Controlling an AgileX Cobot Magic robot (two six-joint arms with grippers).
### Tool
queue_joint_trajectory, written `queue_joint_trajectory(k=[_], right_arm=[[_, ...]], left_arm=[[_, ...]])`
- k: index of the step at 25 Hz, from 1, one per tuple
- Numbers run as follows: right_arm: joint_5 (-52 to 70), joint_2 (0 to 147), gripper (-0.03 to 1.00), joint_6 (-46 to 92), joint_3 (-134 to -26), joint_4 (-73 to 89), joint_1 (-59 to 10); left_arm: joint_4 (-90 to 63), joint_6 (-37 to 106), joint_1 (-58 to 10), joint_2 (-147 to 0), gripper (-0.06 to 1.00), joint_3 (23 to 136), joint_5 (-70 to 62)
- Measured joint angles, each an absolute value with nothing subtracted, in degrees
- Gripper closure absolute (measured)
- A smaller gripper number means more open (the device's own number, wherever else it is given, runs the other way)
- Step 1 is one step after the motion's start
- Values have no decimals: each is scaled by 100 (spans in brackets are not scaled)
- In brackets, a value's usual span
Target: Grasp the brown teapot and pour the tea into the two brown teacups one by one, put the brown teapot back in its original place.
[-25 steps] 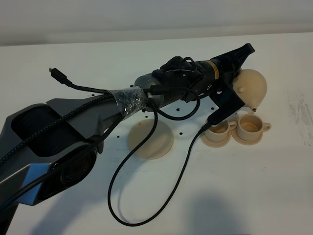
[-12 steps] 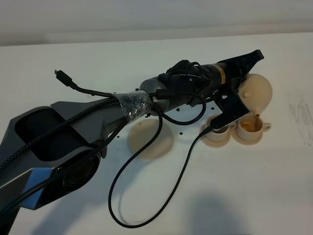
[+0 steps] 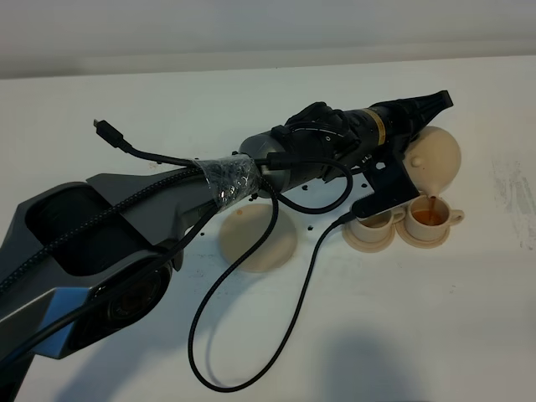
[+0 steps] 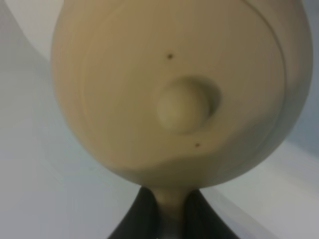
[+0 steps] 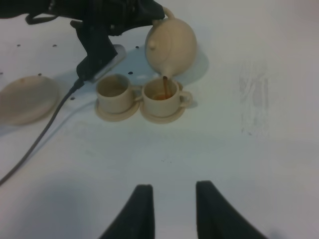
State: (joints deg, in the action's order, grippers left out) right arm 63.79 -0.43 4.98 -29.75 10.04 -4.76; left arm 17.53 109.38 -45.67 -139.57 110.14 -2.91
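Note:
My left gripper (image 3: 429,110) is shut on the brown teapot's (image 3: 437,157) loop handle and holds the pot tilted, spout down, above the right teacup (image 3: 429,218). A thin stream of dark tea (image 5: 165,82) runs from the spout into that cup (image 5: 162,94), which holds brown liquid. The left teacup (image 3: 374,222) stands beside it on its saucer and looks empty in the right wrist view (image 5: 113,88). The left wrist view is filled by the teapot (image 4: 179,89) with its lid knob. The wide saucer (image 3: 258,239) lies bare to the left. My right gripper (image 5: 174,209) is open and empty, near the table's front.
A black cable (image 3: 251,335) loops from the left arm over the white table, crossing the wide saucer. The left wrist camera bracket (image 5: 97,47) hangs close above the left teacup. A faint smudge (image 5: 251,94) marks the table to the right of the cups.
The left arm shifted right and tipped the teapot further. Tea began to flow from the spout and the right teacup now holds brown liquid.

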Motion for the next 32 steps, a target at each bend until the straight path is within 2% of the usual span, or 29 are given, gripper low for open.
queue_joint_trajectory(k=[32], right_arm=[[6379, -43, 76, 498, -2975, 1004, -476]], left_arm=[[1902, 11321, -4637, -13901, 86, 11014, -86]])
